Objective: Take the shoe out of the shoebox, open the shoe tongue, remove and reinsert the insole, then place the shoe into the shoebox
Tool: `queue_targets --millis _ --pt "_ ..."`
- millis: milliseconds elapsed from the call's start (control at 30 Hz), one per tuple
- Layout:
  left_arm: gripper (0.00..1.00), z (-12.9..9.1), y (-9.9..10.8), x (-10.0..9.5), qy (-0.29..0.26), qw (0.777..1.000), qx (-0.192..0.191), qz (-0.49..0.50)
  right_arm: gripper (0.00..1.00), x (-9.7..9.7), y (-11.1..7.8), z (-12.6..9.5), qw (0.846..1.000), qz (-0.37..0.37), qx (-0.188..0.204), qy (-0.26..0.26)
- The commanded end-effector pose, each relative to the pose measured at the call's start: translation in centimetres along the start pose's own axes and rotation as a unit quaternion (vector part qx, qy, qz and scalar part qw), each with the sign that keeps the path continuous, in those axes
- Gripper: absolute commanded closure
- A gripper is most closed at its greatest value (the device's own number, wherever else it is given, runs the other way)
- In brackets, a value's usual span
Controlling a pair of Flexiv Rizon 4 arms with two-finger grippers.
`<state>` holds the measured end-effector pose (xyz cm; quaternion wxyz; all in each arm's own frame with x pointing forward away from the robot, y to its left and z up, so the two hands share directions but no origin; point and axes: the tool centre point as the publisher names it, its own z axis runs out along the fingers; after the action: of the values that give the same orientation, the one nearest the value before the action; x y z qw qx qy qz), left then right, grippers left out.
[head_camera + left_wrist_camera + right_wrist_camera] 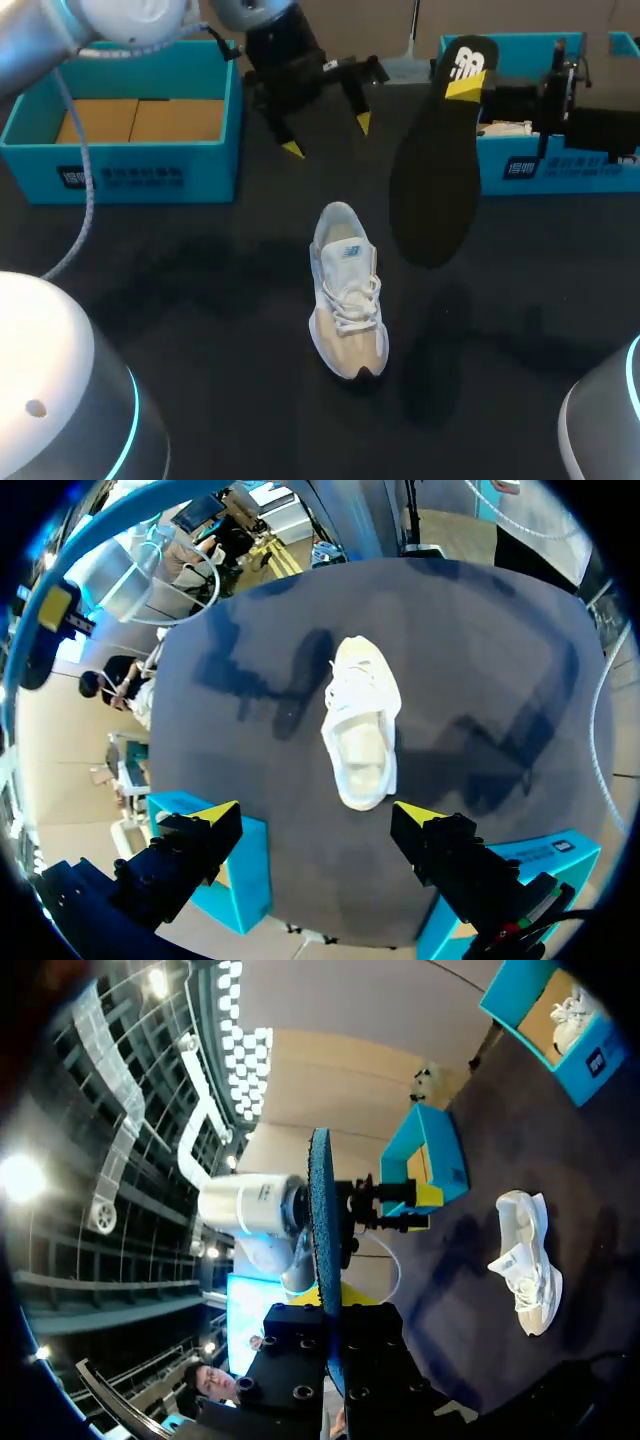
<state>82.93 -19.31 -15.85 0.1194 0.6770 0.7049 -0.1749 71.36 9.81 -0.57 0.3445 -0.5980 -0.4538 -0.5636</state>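
Head view: shows the shoe upright in the middle of the table, toe near, heel far, well apart from the left box and the right box. Shows the left tool just far of the shoe, fingers apart, empty. Shows the right tool at far right, clamped on one end of the insole, hanging above the table right of the shoe.

Left wrist view: looks past spread, empty fingers onto the shoe, mouth open.

Right wrist view: catches the insole edge-on, pinched from two sides.

Risks, as judged: could shove or tip the unheld shoe on reinsertion, with nothing steadying it. Could swing or slip the insole, gripped at one end only. Might snag it on the tongue and buckle it.
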Motion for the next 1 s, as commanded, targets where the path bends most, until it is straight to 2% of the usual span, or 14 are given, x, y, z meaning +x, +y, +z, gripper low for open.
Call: queue_targets --millis 33,100,367,600,700,767,1000 --pt "0.0 -0.4 -0.8 0.8 -0.11 0.994 -0.004 0.008 1.0 -0.9 1.5 2.1 0.999 0.035 -0.01 -0.007" --pt "0.0 -0.8 -1.0 0.8 -0.121 0.993 -0.007 0.011 1.0 -1.9 2.1 2.1 0.994 0.099 -0.03 -0.031" --pt "0.0 -2.1 -1.6 0.6 -0.159 0.987 -0.012 0.035 1.0 -1.9 2.1 2.1 0.994 0.099 -0.03 -0.031" --pt "0.0 -3.0 -2.9 0.4 -0.211 0.976 -0.014 0.047 1.0 -1.9 2.1 2.1 0.994 0.099 -0.03 -0.031" --pt "0.0 -3.2 -3.3 0.2 -0.207 0.977 -0.006 0.041 1.0 -1.9 2.1 2.1 0.994 0.099 -0.03 -0.031" --pt "0.0 -3.2 -3.4 -0.1 -0.187 0.981 -0.002 0.059 1.0 -2.1 2.5 2.6 0.993 0.107 -0.042 -0.01" --pt "0.0 -3.2 -3.4 -0.1 -0.187 0.981 -0.002 0.059 1.0 -3.0 5.1 4.0 0.992 0.117 -0.038 -0.014"
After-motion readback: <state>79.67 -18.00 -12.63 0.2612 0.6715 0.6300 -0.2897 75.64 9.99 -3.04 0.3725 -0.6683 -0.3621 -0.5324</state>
